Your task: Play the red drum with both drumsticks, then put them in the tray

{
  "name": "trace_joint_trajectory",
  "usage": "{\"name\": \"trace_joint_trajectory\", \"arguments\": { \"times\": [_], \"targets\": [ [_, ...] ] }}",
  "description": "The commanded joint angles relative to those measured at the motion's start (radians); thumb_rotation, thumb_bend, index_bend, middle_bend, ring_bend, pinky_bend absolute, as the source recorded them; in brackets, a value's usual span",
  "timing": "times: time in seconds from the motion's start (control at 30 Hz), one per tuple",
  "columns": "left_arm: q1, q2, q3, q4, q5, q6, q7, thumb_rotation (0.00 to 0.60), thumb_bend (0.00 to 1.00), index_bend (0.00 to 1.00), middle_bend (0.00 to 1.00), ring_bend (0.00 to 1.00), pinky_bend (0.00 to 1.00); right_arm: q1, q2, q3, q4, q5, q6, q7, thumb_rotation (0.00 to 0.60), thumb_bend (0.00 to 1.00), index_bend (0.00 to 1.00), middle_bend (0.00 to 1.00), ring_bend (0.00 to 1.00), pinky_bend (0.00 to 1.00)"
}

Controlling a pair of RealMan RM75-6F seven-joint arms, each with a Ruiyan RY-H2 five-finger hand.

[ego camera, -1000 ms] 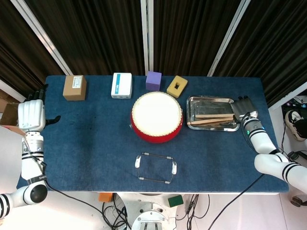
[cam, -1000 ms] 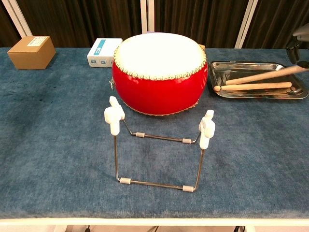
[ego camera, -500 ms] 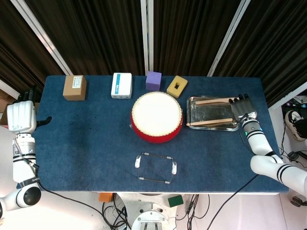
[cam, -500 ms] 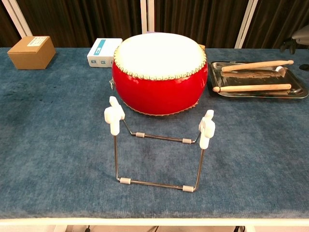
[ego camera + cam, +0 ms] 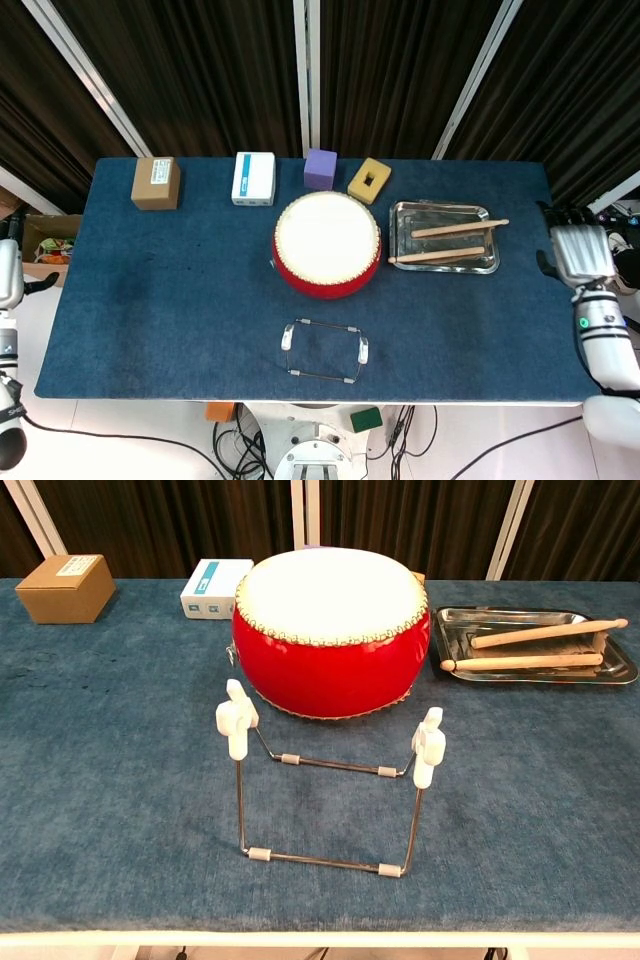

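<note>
1. While both drumsticks [image 5: 447,243] lie in the tray [image 5: 408,212], the drum [image 5: 327,243] sits just left of it.
2. The right hand [image 5: 577,253] hangs off the tabletop [image 5: 180,290] edge, empty, fingers apart.
3. The left hand [image 5: 8,272] is mostly cut off; it is open and empty.

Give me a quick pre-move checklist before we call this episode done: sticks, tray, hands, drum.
1. Both drumsticks in the tray: ok. The near drumstick lies flat inside.
2. The far drumstick fully inside: not ok. Its end pokes past the tray's right rim.
3. Right hand empty and off the tray: ok, it sits past the table's right edge.
4. Left hand empty: ok, though only a sliver shows at the picture's left edge.
5. Red drum upright, nothing on its skin: ok.
6. Wire stand upright in front of the drum: ok.
</note>
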Motion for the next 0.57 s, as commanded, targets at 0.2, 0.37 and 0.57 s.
{"name": "trace_joint_trajectory", "arguments": {
  "times": [0.2, 0.37, 0.57],
  "targets": [
    [0.130, 0.024, 0.094, -0.056, 0.179, 0.081, -0.137, 0.600, 0.03, 0.08, 0.13, 0.14, 0.24, -0.248, 0.050, -0.065, -0.059, -0.230, 0.228, 0.232, 0.600, 0.39, 0.00, 0.08, 0.00, 0.04],
    [0.171, -0.026, 0.125, -0.055, 0.274, 0.147, -0.128, 0.600, 0.03, 0.08, 0.12, 0.12, 0.23, -0.311, 0.004, -0.078, 0.003, -0.352, 0.295, 0.310, 0.600, 0.39, 0.00, 0.06, 0.00, 0.00],
    [0.210, -0.057, 0.162, -0.074, 0.334, 0.177, -0.083, 0.600, 0.03, 0.08, 0.12, 0.12, 0.23, -0.335, -0.030, -0.078, 0.039, -0.443, 0.311, 0.338, 0.600, 0.39, 0.00, 0.07, 0.00, 0.00]
  ]
}}
